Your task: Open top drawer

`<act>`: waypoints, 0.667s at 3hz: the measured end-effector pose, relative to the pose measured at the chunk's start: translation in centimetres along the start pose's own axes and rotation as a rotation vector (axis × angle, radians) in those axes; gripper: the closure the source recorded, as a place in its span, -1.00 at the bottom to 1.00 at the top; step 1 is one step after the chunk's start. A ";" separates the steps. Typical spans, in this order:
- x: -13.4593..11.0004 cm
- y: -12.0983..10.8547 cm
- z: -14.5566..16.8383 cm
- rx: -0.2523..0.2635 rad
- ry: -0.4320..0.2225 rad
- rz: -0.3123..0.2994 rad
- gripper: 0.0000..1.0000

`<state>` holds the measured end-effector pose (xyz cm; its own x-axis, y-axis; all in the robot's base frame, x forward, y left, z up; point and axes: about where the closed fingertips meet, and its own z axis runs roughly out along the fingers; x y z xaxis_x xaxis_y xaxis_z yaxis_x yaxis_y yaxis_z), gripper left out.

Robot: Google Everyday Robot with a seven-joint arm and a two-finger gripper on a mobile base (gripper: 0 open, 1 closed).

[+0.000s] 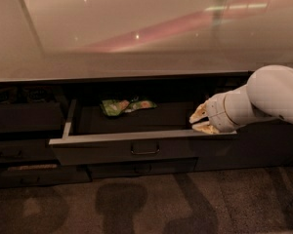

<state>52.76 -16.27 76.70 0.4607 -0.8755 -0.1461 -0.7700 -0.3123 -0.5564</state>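
rounded white arm, cream-tipped gripper (at top drawer's right rim)

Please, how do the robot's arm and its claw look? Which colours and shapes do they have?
The arm is white, thick and rounded, with smooth shells like a tube. It narrows into a shorter, pale grey wrist piece. The claw, at the right end of the top drawer rim, is pale cream-yellow and pointed. No cables or markings show.
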 end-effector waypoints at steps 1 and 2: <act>0.0 0.0 0.0 0.000 0.000 0.000 0.78; 0.0 0.0 0.0 0.000 0.000 0.000 1.00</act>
<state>52.76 -16.27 76.68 0.4605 -0.8755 -0.1462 -0.7702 -0.3122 -0.5561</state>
